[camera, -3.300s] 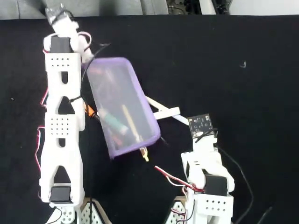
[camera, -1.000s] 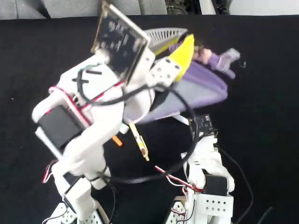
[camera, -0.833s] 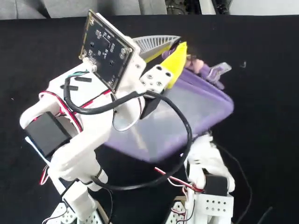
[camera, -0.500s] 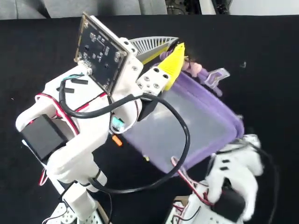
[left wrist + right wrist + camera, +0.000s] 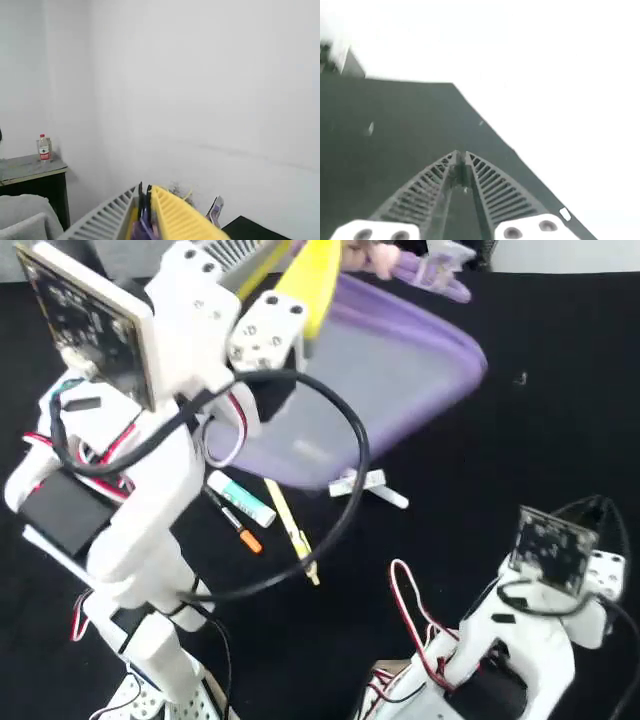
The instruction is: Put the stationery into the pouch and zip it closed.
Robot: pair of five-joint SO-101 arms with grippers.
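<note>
My left gripper (image 5: 285, 255) is raised high over the back of the table, shut on the rim of the translucent purple pouch (image 5: 385, 355), which hangs tilted in the air. In the left wrist view its grey and yellow fingers (image 5: 165, 210) pinch purple pouch fabric (image 5: 145, 229). Below it on the black table (image 5: 520, 450) lie a green-and-white marker (image 5: 243, 501), an orange-tipped pen (image 5: 237, 528), a thin yellow pen (image 5: 292, 530) and a white piece (image 5: 368, 483). My right gripper (image 5: 460, 162) is shut on nothing above bare table. The right arm (image 5: 545, 580) stands at the front right.
Black cloth covers the whole table. The left arm's white body (image 5: 130, 490) rises over the table's left half, with a black cable (image 5: 350, 490) looping above the stationery. A small bottle (image 5: 44, 148) stands on a dark cabinet by the wall.
The left arm has lifted the pouch higher and farther back, and the stationery now lies on the table beneath it. The right arm has drawn back to the front right.
</note>
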